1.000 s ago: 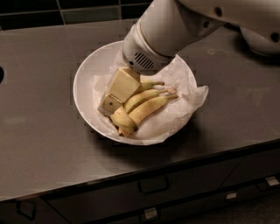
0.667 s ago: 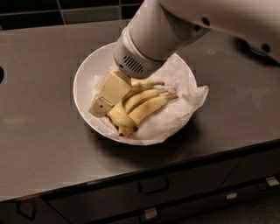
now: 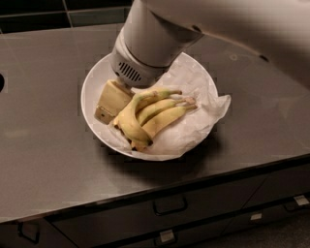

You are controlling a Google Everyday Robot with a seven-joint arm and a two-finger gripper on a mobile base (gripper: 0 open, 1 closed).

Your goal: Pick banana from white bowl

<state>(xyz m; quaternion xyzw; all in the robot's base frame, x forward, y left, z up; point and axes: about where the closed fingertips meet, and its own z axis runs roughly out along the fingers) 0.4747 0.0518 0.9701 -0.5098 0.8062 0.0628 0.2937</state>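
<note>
Dark grey counter (image 3: 43, 145), drawer fronts (image 3: 169, 206) below front edge, dark tiles (image 3: 34, 14) behind. White bowl (image 3: 89, 77) sits mid-counter, near front edge; bare counter left and right. Crumpled paper liner (image 3: 213, 106) spills over right rim. Banana (image 3: 127, 121) lies in bowl, left of slimmer bananas (image 3: 164, 116), touching them. Gripper (image 3: 109, 107) above bowl by left rim (open or closed: cannot tell). Arm (image 3: 150, 43) covers bowl's far rim. Versus earlier: gripper shifted left, arm fills more of top.
</note>
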